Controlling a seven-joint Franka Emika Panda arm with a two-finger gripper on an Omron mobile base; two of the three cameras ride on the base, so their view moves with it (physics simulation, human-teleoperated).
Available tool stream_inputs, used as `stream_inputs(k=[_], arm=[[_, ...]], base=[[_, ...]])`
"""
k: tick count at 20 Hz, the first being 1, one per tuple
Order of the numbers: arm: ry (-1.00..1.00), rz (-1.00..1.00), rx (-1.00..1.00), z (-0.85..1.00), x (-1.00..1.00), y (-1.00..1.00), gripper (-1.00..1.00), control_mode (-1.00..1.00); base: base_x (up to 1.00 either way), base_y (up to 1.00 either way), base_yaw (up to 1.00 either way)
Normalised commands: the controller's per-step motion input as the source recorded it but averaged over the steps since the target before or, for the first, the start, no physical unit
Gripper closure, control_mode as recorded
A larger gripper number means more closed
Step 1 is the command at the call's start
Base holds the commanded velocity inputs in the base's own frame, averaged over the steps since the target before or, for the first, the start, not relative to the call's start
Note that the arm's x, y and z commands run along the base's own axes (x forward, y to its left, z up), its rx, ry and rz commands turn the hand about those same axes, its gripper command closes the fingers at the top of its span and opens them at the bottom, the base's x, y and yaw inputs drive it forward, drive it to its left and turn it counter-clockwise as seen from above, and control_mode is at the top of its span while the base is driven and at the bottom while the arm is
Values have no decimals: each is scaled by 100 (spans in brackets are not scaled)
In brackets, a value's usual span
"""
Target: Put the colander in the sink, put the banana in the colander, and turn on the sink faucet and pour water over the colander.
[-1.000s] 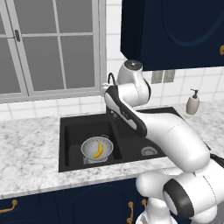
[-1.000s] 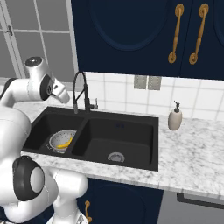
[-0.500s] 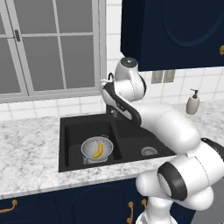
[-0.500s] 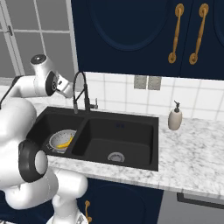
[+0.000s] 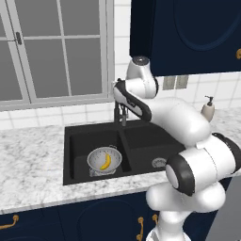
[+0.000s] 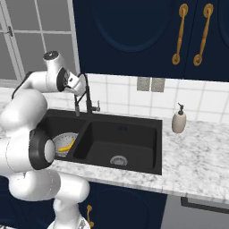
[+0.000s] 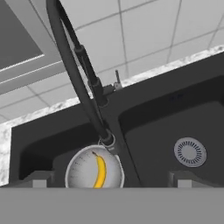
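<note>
Beige soap dispenser (image 6: 179, 122) upright on marbled counter (image 6: 201, 152); window (image 5: 52, 47) behind; gold cabinet handles (image 6: 180, 34).

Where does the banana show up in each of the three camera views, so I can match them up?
Left base view: the banana lies in the colander, in the left basin, lower left of centre.
Right base view: it shows in the colander, lower left of centre, beside the arm.
Hand view: it lies bottom centre, below the faucet's spout.
Shared landmark: the sink faucet.
</note>
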Motion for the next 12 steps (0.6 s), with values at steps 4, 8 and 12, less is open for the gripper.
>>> stream_inputs(k=[4, 8, 12], arm=[[3, 1, -7, -6, 56, 3, -100, -100], [3, 2, -8, -12, 56, 6, -100, -100], [0, 5, -3, -32, 53, 12, -100, -100]], base=[[0, 0, 0], [0, 0, 0], [0, 0, 0]])
